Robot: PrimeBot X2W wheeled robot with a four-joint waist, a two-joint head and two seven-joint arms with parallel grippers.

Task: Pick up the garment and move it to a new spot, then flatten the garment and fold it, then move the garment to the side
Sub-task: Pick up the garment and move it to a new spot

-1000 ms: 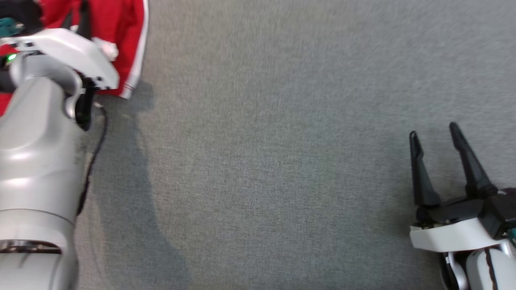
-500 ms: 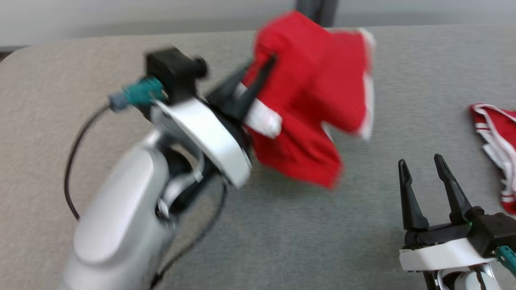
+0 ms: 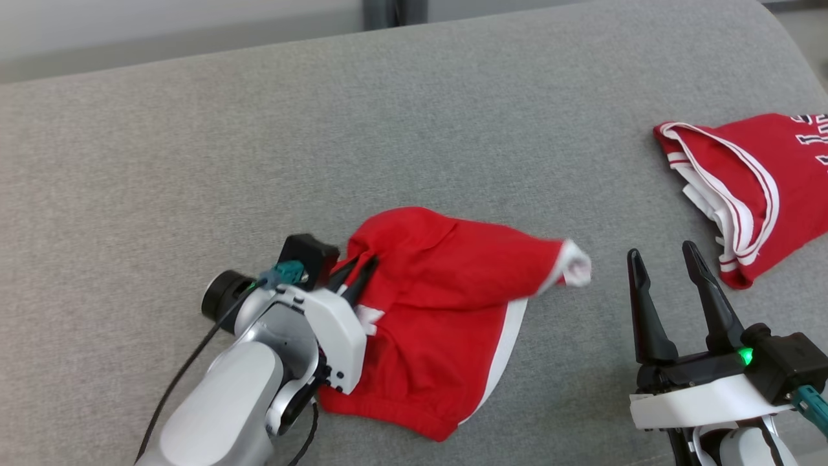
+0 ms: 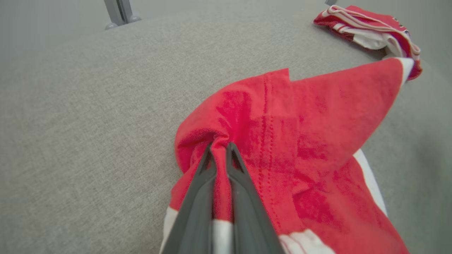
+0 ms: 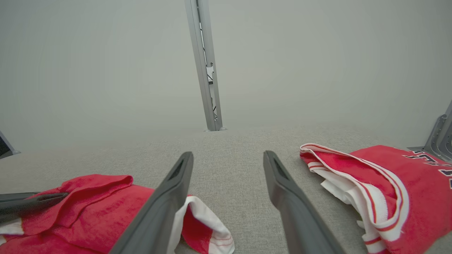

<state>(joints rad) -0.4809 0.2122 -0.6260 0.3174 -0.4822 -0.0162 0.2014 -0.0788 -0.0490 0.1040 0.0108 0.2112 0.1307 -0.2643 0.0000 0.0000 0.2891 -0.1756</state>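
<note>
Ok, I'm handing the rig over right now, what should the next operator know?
Left pincer: shut on a bunched fold of the red shorts.
Right pincer: open, empty, beside the shorts' white-trimmed corner, not touching it.
Shorts lie crumpled on the grey cloth table; a red jersey lies to their right, apart.
Done: shorts gripped. Left: flatten, fold, move aside.

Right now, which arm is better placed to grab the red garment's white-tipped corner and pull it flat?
Probably the right. The right gripper is open and empty, with the white-tipped corner just beside it. The left gripper is shut on the red garment at the opposite edge, anchoring it.
</note>
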